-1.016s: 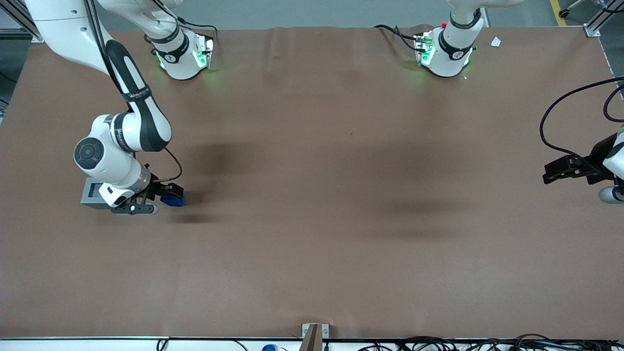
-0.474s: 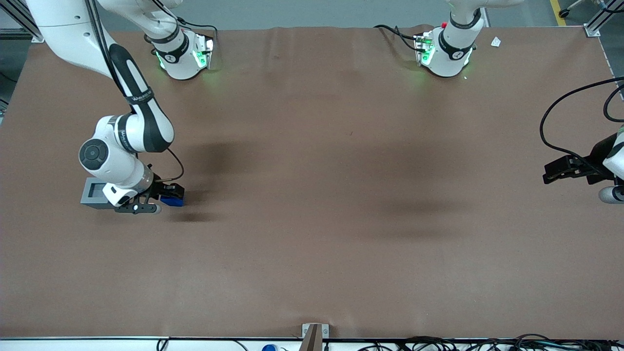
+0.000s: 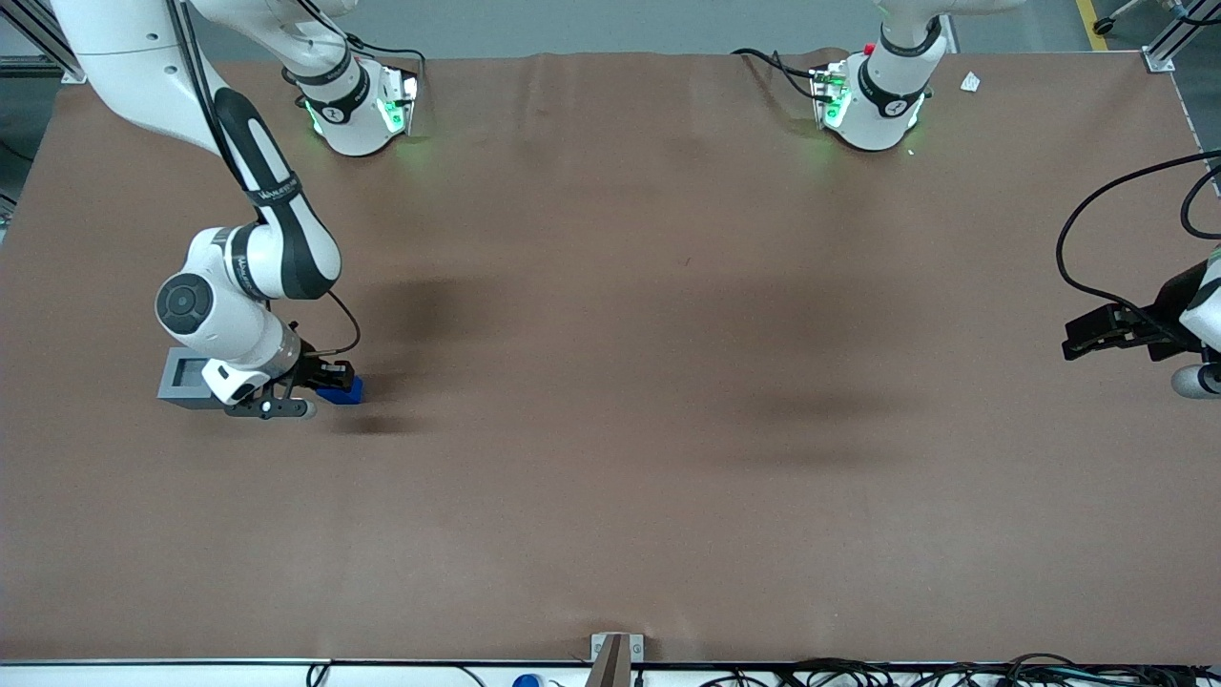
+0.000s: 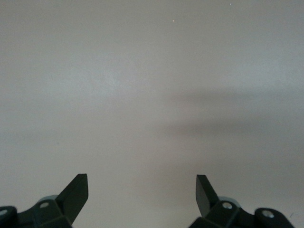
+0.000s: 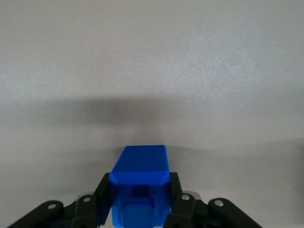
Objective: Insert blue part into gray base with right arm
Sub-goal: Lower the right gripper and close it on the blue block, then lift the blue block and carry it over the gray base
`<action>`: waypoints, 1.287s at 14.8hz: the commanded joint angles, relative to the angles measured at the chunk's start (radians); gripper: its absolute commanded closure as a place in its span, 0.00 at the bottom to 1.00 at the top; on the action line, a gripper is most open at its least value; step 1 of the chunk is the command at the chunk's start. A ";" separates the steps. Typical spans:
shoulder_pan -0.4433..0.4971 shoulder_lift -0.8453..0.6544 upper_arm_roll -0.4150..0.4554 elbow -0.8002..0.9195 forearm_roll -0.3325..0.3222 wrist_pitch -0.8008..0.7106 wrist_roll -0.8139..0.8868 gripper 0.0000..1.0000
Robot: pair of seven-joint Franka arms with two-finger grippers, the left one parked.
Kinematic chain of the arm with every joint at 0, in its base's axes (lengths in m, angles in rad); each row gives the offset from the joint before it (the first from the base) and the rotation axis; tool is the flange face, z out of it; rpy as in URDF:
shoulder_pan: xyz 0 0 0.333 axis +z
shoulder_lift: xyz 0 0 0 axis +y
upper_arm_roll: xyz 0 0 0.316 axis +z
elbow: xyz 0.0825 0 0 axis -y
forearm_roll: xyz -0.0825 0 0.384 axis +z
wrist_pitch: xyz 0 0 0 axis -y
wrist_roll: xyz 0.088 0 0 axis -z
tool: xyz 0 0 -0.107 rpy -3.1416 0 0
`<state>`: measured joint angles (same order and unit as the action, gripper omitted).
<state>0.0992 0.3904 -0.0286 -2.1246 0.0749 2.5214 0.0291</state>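
Note:
The blue part (image 3: 341, 390) rests on the brown table beside the gray base (image 3: 183, 378), toward the working arm's end of the table. My right gripper (image 3: 324, 382) is down at the blue part, and in the right wrist view its black fingers (image 5: 102, 194) press against both sides of the blue part (image 5: 140, 183), so it is shut on it. The white wrist of the right arm (image 3: 238, 334) covers part of the gray base, whose dark square recess still shows.
Two arm pedestals with green lights (image 3: 362, 105) (image 3: 873, 100) stand at the edge of the table farthest from the front camera. A small bracket (image 3: 615, 654) sits at the nearest edge, with cables beside it.
The right arm has come down slightly, and its gripper has closed on the blue part.

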 commanded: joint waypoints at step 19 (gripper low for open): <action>-0.282 -0.160 -0.005 0.120 0.002 -0.293 -0.242 0.87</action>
<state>-0.1389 0.2624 -0.0480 -1.9827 0.0748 2.2389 -0.1595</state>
